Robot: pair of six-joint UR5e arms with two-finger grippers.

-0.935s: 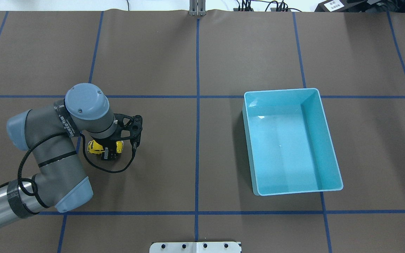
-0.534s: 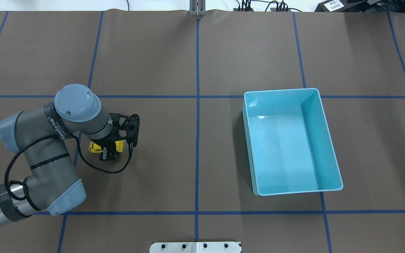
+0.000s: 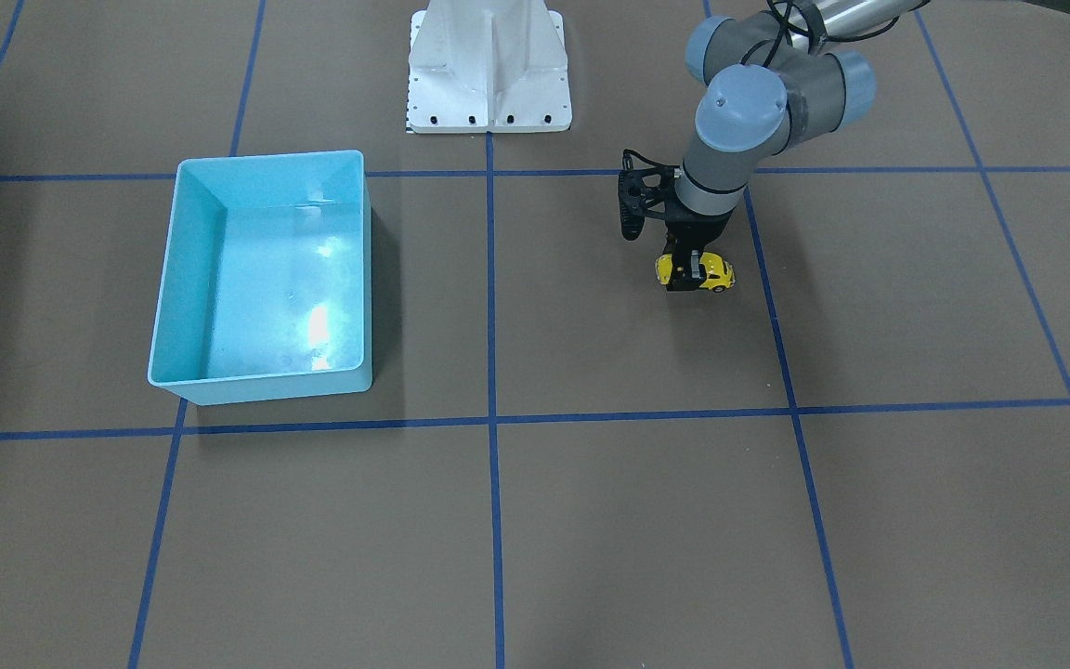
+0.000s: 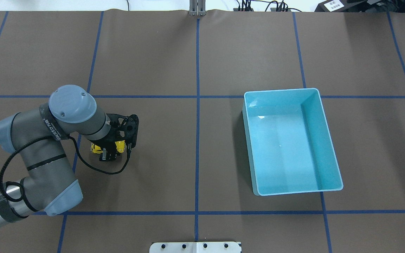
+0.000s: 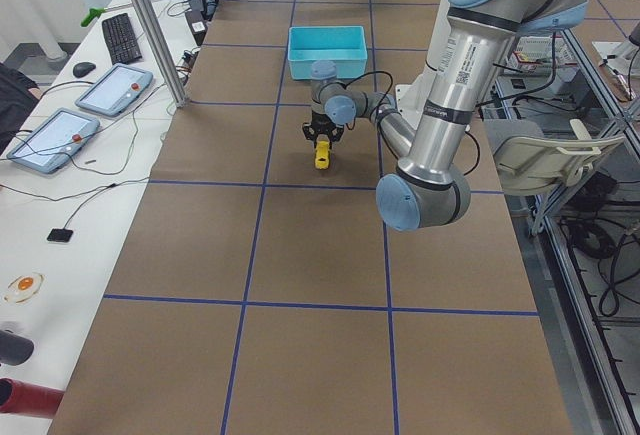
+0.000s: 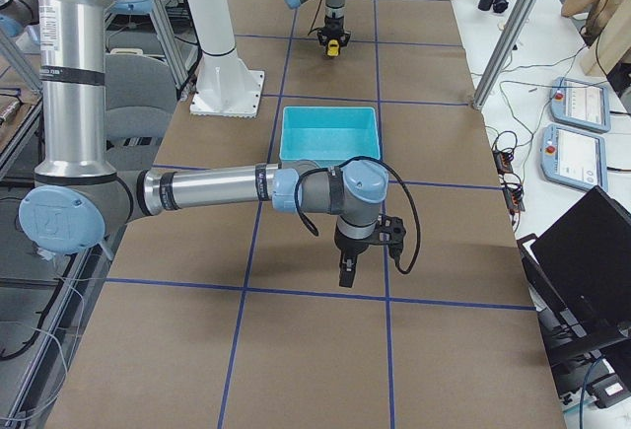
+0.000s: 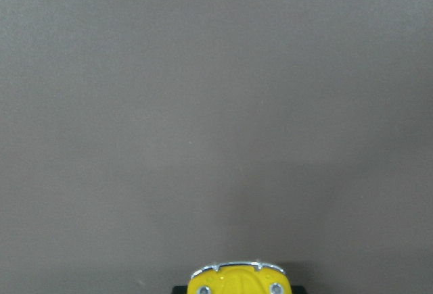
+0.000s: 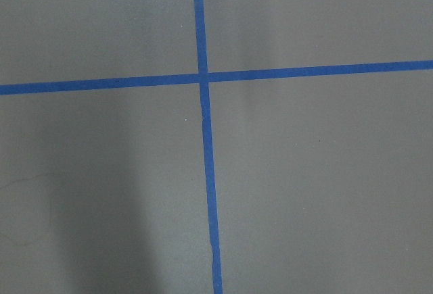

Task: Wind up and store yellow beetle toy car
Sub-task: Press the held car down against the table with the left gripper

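Note:
The yellow beetle toy car (image 3: pixel 719 275) is tiny and glossy, low at the brown table left of centre. It also shows in the overhead view (image 4: pixel 120 146), the left side view (image 5: pixel 321 158) and the left wrist view (image 7: pixel 237 282), where only its front bumper end shows at the bottom edge. My left gripper (image 3: pixel 684 276) points straight down and is shut on the car's middle (image 4: pixel 106 153). My right gripper (image 6: pixel 345 273) shows only in the right side view, low over the table far from the car; I cannot tell if it is open or shut.
The empty light-blue bin (image 4: pixel 282 90) stands on the right half of the table, on the left in the front view (image 3: pixel 261 386). Blue tape lines (image 8: pixel 203 138) grid the brown mat. The white robot base (image 3: pixel 489 70) sits at the table's near edge.
The left arm's wrist and elbow have swung left and back. The gripper stays shut on the car, which has shifted only slightly.

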